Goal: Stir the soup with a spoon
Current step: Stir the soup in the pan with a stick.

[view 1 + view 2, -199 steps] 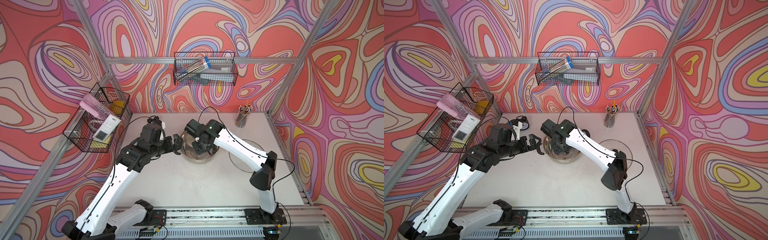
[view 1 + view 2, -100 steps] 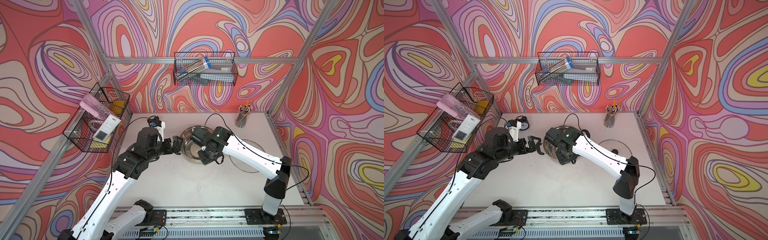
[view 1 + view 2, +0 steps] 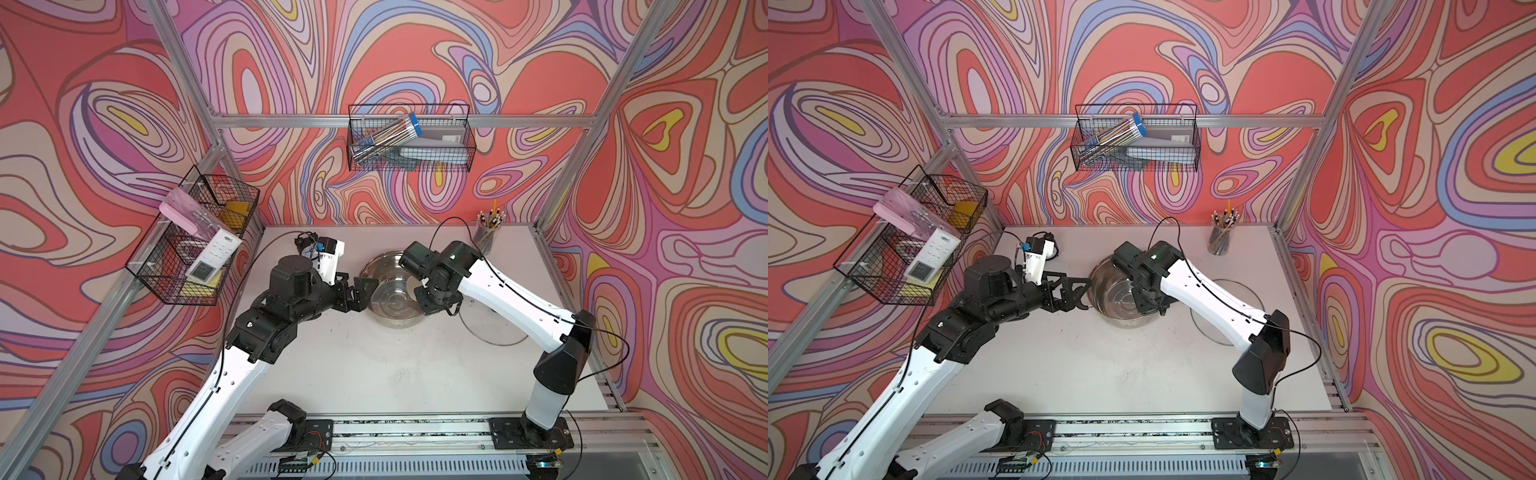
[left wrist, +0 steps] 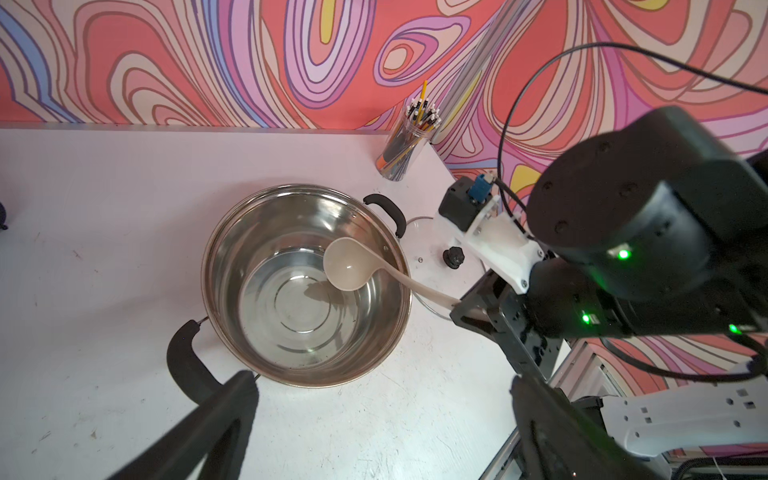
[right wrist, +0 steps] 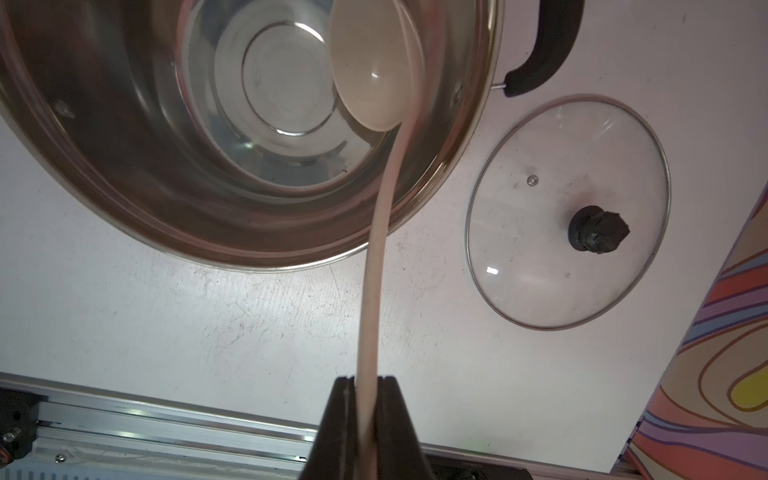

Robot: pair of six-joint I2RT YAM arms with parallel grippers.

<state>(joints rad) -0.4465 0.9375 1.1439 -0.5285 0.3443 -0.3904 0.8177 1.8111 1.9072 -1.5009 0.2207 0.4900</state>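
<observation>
Pot [image 4: 226, 270]: one, with two black handles [image 4: 386, 210]. 
Spoon [image 4: 345, 266]: one. 
Glass lid [image 5: 540, 270]: one, with one knob [image 5: 598, 228]. 
Arms: two, left arm [image 3: 216, 395] and right arm [image 3: 511, 299]. 
Grippers: two, left gripper [image 3: 1087, 295] and right gripper [image 5: 368, 386]. 
Wire baskets: two, back basket [image 3: 467, 124] and side basket [image 3: 174, 286]. 
Cup [image 4: 399, 160]: one; its pencils are too bunched to count. 
Back basket: one tube [image 3: 386, 137] of pencils. 
Side basket: one pink case [image 3: 183, 210], one white remote [image 3: 216, 253].

No lettering can be read; the white device's [image 3: 212, 257] small logo is blurred.
</observation>
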